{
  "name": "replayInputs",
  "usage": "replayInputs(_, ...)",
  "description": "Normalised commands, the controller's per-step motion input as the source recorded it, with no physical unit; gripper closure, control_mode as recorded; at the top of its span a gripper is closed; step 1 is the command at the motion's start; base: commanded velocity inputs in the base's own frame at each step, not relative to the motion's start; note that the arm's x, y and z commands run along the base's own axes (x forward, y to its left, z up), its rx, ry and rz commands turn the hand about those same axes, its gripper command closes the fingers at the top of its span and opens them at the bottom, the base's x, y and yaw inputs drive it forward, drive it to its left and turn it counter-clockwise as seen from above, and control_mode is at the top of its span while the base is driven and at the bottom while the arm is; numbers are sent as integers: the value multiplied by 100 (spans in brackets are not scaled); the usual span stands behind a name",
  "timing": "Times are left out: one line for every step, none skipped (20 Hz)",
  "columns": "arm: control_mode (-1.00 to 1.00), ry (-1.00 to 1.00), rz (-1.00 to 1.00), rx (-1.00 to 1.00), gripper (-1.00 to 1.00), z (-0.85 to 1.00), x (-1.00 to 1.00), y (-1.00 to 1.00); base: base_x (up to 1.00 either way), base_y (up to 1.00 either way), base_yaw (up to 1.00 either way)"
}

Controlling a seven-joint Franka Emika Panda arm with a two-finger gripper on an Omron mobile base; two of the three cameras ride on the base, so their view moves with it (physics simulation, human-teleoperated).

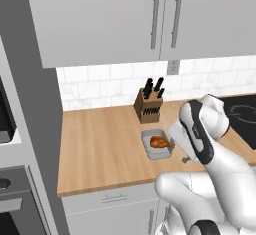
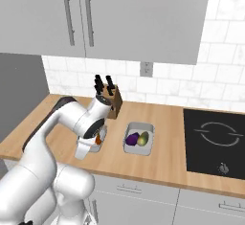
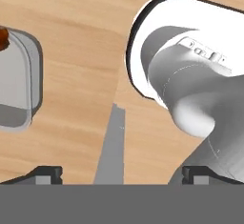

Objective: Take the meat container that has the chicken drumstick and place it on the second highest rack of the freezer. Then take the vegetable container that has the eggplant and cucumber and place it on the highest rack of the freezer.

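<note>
Above the wooden desk [image 3: 81,37], just beside the meat container [image 3: 16,82], the tool [image 3: 121,173] hangs released, its two dark fingertips [image 3: 47,173] standing wide apart with nothing between them. In the hand view the grey meat container lies to one side of the tool, not touching it, and a bit of the chicken drumstick [image 3: 3,37] shows at its far edge.

In the left base view the meat container [image 1: 156,144] sits on the desk [image 1: 100,149] in front of the knife block [image 1: 149,105], and the orange-brown chicken drumstick [image 1: 159,141] lies inside it. The white arm bends in at the right side of this container.

In the right base view the vegetable container [image 2: 139,139] rests on the desk beside the knife block [image 2: 111,99], between it and the black cooktop [image 2: 215,140]. Inside it the dark purple eggplant [image 2: 132,138] and the yellow-green cucumber [image 2: 143,138] lie touching each other. Grey wall cabinets [image 2: 129,13] hang above the knife block, over a white tiled wall.
</note>
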Motion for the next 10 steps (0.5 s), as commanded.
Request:
replayInputs(-100, 6, -8, -1, -100, -25, 63, -11, 0, 0, 0)
replayInputs(-100, 7, -7, 0, -100, -21, 71, -10, 0, 0, 0)
replayInputs(-100, 10, -5, 0, -100, -18, 79, -14, 0, 0, 0)
replayInputs(-100, 11, -4, 0, -100, -15, 79, -12, 0, 0, 0)
replayInputs(-100, 12, -3, 0, -100, -14, 82, -10, 0, 0, 0)
replayInputs(-100, 12, -1, 0, -100, -11, 82, -5, 0, 0, 0)
replayInputs(-100, 9, 0, 0, -100, -7, 77, 0, 0, 0, 0)
replayInputs(-100, 10, 0, -2, -100, -6, 74, 0, 0, 0, 0)
replayInputs(-100, 9, 0, -5, -100, -6, 69, 0, 0, 0, 0)
replayInputs(-100, 9, 0, -7, -100, -8, 64, 0, 0, 0, 0)
